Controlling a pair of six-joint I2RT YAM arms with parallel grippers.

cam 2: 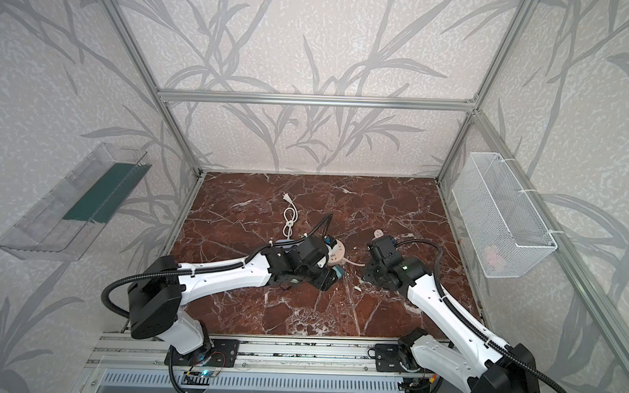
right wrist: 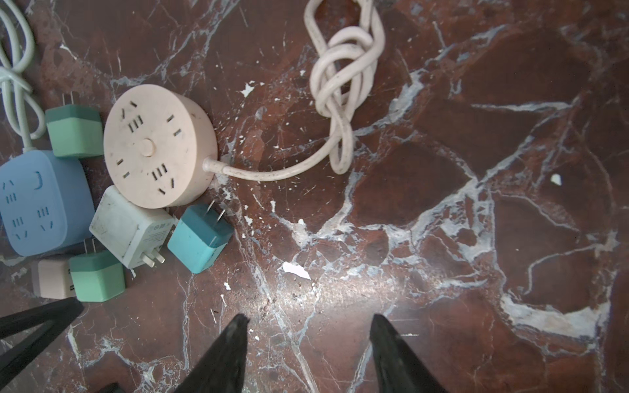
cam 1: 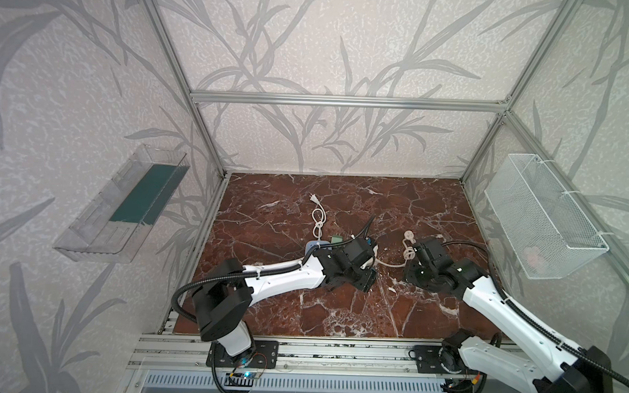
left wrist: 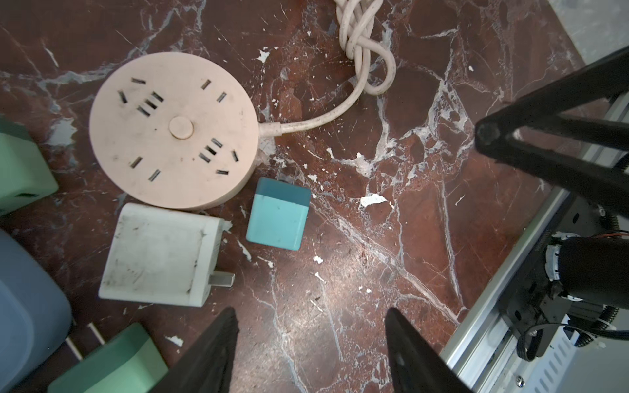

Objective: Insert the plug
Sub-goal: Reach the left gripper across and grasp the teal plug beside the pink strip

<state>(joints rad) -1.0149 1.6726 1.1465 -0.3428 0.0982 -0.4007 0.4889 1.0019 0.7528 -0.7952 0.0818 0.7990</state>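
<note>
**Approach step, before any grasp.** The teal plug (left wrist: 278,217) lies flat on the table (left wrist: 425,272), just on the near side of the round socket (left wrist: 172,132). Its two prongs point at the socket's rim and almost touch it. Every outlet that shows is empty. A white adapter (left wrist: 160,257) lies just left of the plug, close against the socket. The cord (left wrist: 366,58) runs right from the socket to a knot.

The left gripper (left wrist: 311,316) hovers over bare table beside the plug, jaws apart with nothing between them. The right gripper (right wrist: 309,318) hovers right of the socket, near the cord, its jaws likewise apart and empty.

Taking the teal plug as the intended one, the next move probably calls for the left gripper to straddle the plug's body and close on it. The plug must then be lifted, turned prongs-down and lined up with a two-slot outlet. The light socket may need steadying.
</note>
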